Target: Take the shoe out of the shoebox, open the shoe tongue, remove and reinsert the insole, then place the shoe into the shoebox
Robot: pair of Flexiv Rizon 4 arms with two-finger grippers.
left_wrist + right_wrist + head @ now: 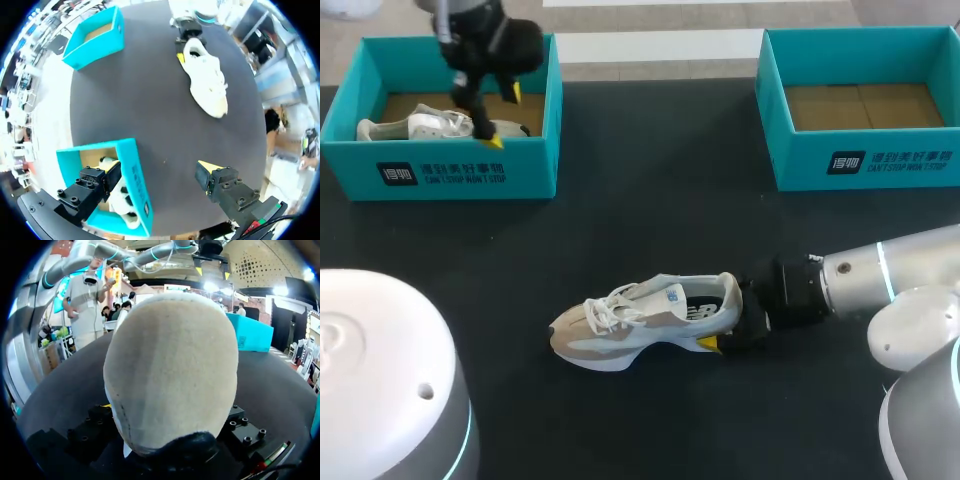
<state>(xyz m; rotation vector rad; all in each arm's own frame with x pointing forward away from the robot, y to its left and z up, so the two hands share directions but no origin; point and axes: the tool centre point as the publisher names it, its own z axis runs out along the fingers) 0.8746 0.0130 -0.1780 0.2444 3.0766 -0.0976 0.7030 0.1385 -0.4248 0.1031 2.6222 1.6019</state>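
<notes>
Right gripper (725,320) open around the heel of the shoe (640,322) mid-table; left gripper (503,116), fingers apart, straddles the far-left shoebox (440,176) wall

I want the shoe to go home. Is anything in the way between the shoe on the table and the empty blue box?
Nothing visible is. Only bare black table lies between the shoe and the empty box. The right gripper is open around the shoe's heel.
</notes>
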